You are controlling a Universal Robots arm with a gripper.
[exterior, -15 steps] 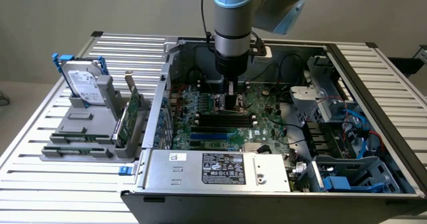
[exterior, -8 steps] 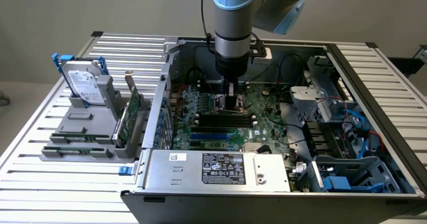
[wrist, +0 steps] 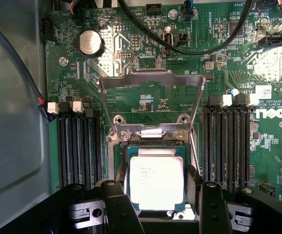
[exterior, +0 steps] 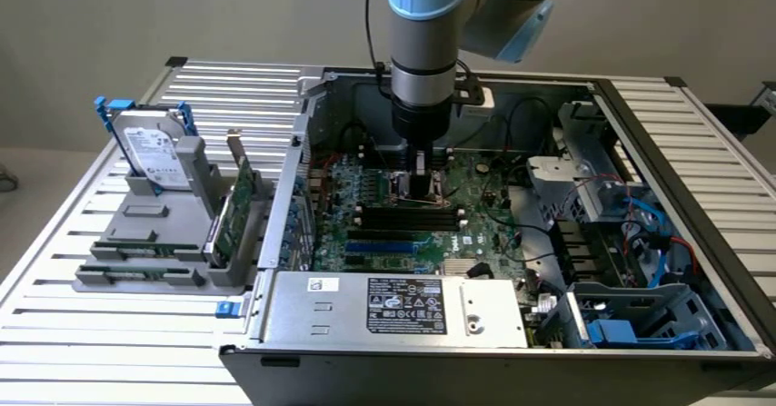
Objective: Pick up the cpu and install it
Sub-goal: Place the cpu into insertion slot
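cpu [wrist: 156, 183]: flat, silvery top up, pale rim square to the socket [wrist: 153, 145]. it lies over or in the socket opening; cannot tell if fully seated.
end effector [wrist: 159, 194]: its two dark fingers are closed against opposite side edges of the cpu, gripping it.
load plate [wrist: 151, 80]: swung up and back, just beyond the cpu, clear of it.
memory slots [wrist: 80, 146]: flank the socket on both sides, near the fingers.
motherboard [wrist: 272, 141]: sits in the open computer case [exterior: 679, 152] on the tabletop [exterior: 109, 333]; the arm comes straight down into the case.
doing this well, by my reckoning: hold the chip level, corners matched to the socket, travel purely vertical with no sideways scrub, and keep the fingers off the slot latches.
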